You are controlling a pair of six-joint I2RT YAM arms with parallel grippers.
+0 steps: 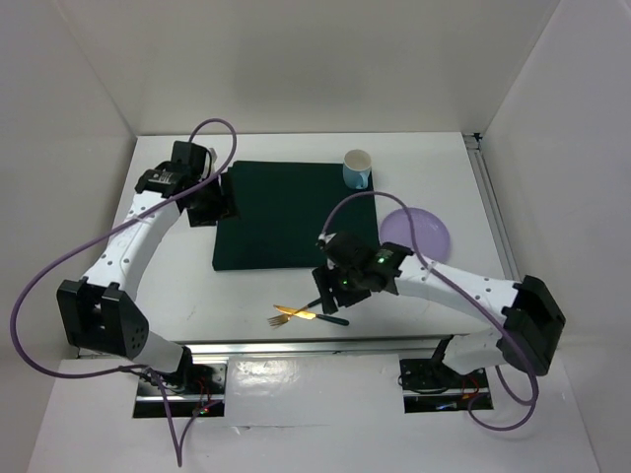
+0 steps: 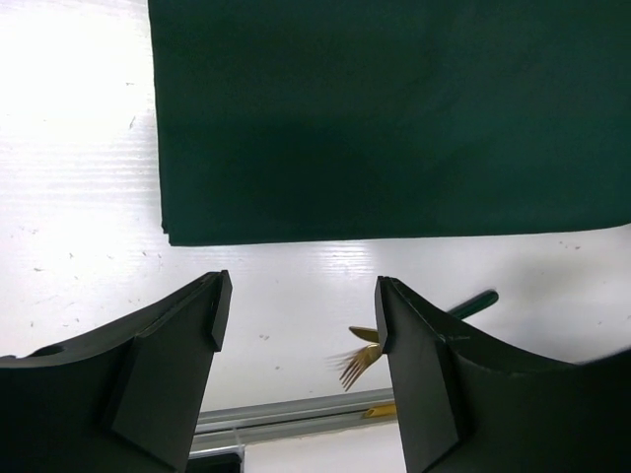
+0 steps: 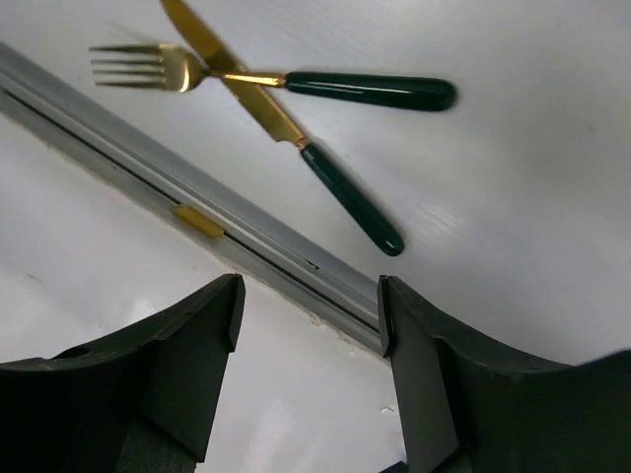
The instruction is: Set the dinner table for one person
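The white dinner table [image 1: 444, 182] carries a dark green cloth mat [image 1: 286, 212] in its middle. A gold fork [image 1: 280, 319] and a gold knife [image 1: 296, 311], both with dark green handles, lie crossed near the front edge. In the right wrist view the fork [image 3: 148, 65] and the knife [image 3: 258, 106] lie just beyond the rail. My right gripper [image 1: 326, 290] is open and empty, hovering just right of the cutlery; its jaws [image 3: 311, 315] frame the rail. My left gripper [image 1: 221, 201] is open and empty at the mat's left edge [image 2: 394, 118].
A white and blue cup [image 1: 357, 169] stands at the mat's back right corner. A purple plate [image 1: 416, 235] lies to the right of the mat. A metal rail [image 1: 315, 347] runs along the table's near edge and also shows in the right wrist view [image 3: 246, 251].
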